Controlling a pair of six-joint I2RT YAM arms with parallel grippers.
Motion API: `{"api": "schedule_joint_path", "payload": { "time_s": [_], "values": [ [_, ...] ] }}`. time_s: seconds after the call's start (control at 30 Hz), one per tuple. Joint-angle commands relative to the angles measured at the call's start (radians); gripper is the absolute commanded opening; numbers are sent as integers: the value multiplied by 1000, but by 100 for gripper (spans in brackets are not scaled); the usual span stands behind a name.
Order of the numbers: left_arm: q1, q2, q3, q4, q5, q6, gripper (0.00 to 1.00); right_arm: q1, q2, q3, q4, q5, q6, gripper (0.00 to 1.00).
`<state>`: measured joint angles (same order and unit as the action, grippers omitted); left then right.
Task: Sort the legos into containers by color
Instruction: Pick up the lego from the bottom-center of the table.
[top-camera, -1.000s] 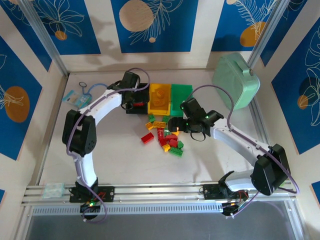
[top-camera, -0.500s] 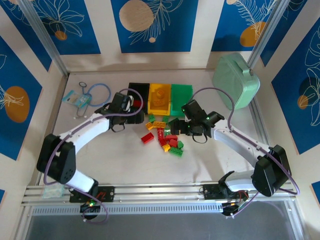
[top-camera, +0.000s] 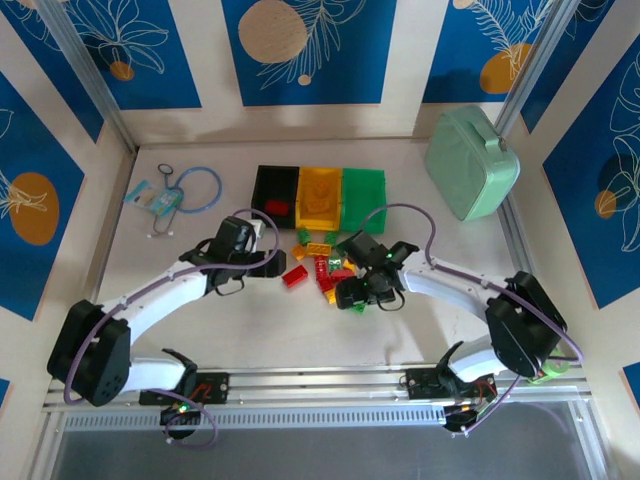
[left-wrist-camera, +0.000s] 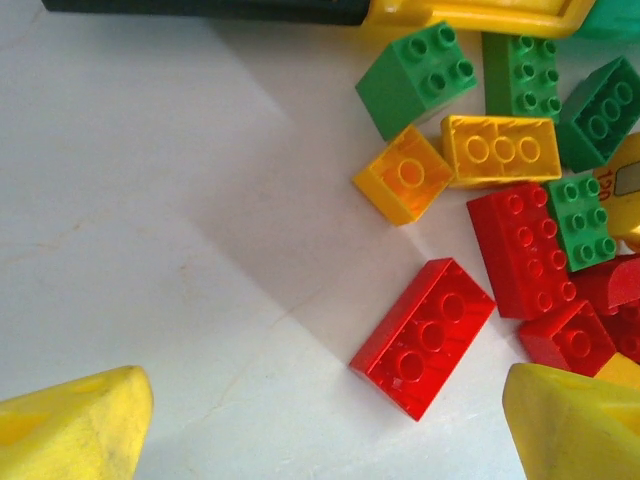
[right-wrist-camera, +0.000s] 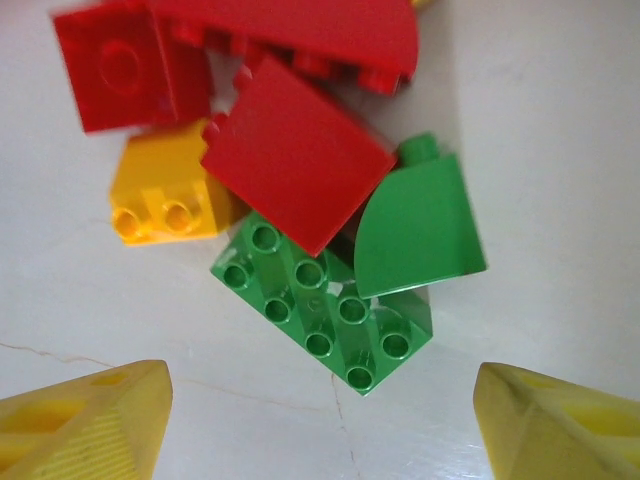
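My left jaws stand wide open with nothing in them, yellow fingertips (left-wrist-camera: 75, 425) spread over the bare worktop (left-wrist-camera: 150, 200). The red brick (left-wrist-camera: 422, 335) lies flat, studs down, just ahead of the gap and nearer the right-hand tip, at a slant to it. To take it well I judge I should shift right until it sits midway, turn the wrist so the tips meet its long sides squarely, then come down without nudging the red pile beside it. It belongs, I think, in the black bin (top-camera: 265, 183), farther ahead, where a red piece already lies

My right jaws are wide open and empty too. The green brick (right-wrist-camera: 320, 320) lies midway between them, just ahead, touching a curved green piece (right-wrist-camera: 420, 225) and a red block (right-wrist-camera: 295, 165) on its far side. I would drop straight, pinch low, and lift slowly so neither neighbour drags along towards the green bin (top-camera: 362, 190)
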<state>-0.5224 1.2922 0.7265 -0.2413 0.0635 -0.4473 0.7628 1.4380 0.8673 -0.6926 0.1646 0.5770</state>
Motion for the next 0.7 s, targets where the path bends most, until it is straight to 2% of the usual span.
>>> {"api": "schedule_joint_path", "payload": {
  "time_s": [0.0, 0.27, 0.67],
  "values": [
    [-10, -6, -20, 43, 25, -18, 90, 20, 37, -7, 2, -4, 4, 80],
    [-11, -17, -36, 50, 21, -16, 89, 75, 137, 21, 23, 37, -20, 75],
    [-11, -1, -41, 60, 17, -5, 89, 183, 246, 88, -58, 211, -17, 72]
  ]
}}
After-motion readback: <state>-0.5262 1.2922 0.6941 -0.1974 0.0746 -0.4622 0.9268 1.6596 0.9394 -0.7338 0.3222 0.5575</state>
